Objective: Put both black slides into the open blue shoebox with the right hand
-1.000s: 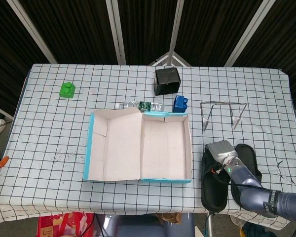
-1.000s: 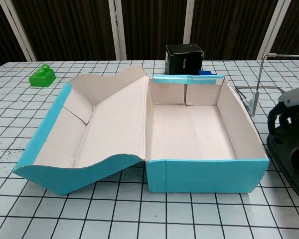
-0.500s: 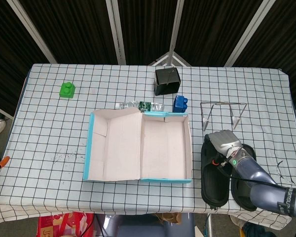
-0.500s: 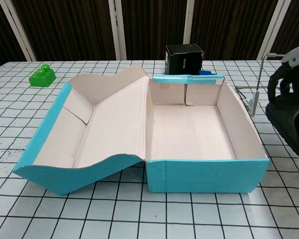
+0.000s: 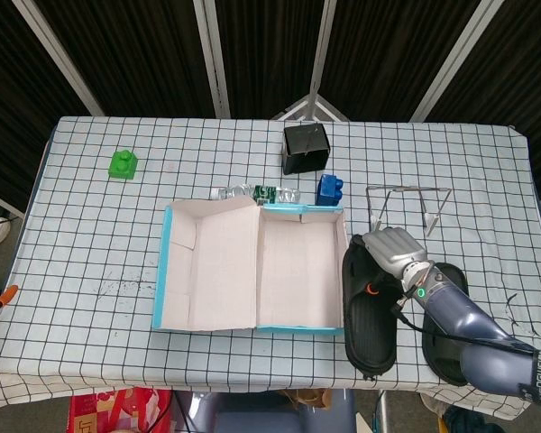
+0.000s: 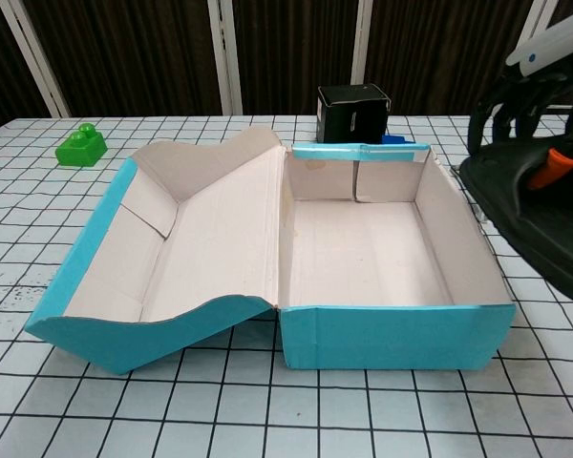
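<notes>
Gripping an unmarked black slide (image 5: 368, 311), right hand (image 5: 392, 252)

Blue shoebox (image 5: 252, 271): matt cardboard, pale raw inside, blue outer skin. Slide (image 5: 369, 309) held by robot hand (image 5: 392, 252): black, matt, rubbery look. Robot hand: smooth grey metal-look shell. Tabletop (image 5: 99, 234): checked cloth, slightly scuffed. Rack (image 5: 406, 206) at 2 o'clock from box: bare metal wire.

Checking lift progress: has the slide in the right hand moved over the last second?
Yes. The right hand has carried the slide left toward the blue shoebox, and it now appears lifted beside its right wall.
</notes>
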`<state>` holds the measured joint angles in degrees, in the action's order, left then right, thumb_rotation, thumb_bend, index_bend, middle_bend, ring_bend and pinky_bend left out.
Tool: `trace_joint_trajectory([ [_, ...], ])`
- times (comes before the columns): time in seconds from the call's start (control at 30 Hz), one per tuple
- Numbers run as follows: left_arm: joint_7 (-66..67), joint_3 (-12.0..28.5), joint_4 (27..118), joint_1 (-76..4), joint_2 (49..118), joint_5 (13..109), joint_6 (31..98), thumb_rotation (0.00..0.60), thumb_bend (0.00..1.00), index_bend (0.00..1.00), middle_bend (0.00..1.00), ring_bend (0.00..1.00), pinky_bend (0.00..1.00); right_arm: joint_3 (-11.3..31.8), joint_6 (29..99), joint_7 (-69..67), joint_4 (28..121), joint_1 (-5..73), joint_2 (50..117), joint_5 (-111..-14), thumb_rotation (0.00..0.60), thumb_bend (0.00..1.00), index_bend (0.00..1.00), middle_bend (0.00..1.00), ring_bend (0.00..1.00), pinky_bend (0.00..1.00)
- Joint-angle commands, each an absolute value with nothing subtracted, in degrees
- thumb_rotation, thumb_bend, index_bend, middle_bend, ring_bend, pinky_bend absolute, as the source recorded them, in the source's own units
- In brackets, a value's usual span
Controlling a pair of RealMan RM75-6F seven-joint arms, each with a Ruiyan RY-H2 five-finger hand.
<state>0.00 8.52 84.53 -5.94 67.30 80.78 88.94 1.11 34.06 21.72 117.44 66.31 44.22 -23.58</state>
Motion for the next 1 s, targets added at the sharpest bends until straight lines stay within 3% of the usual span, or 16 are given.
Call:
trace_joint_trajectory([
  [0.03, -0.8, 8.8, 83.7, -5.9, 67.8, 81.5, 90.0, 0.600, 0.21, 0.07, 0.00, 0.00, 0.07, 5.8, 37.5, 14.0, 116.6, 60.8, 47.6, -30.2, 0.600, 0.43, 0.51, 0.49, 0.49, 0.20],
  [0.53, -4.6, 9.4, 79.5, -6.0, 70.6, 85.2, 94.8, 0.600, 0.21, 0.07, 0.00, 0.00, 0.07, 12.0, 49.3, 0.3, 114.4, 52.7, 60.2, -36.7, 0.600, 0.47, 0.57, 0.50, 0.49, 0.20],
  [0.67, -5.0, 9.6, 79.0, -6.1, 71.4, 85.4, 95.4, 0.600, 0.21, 0.07, 0.00, 0.00, 0.07, 13.6, 56.9, -3.0, 111.5, 49.3, 66.3, -45.2, 0.600, 0.47, 0.58, 0.50, 0.49, 0.20],
  [1.0, -5.3, 9.6, 78.9, -6.3, 71.8, 85.0, 94.8, 0.600, 0.21, 0.07, 0.00, 0.00, 0.07, 14.0, 66.4, -16.8, 97.8, 42.8, 79.1, -66.6, 0.600, 0.49, 0.59, 0.50, 0.49, 0.20],
])
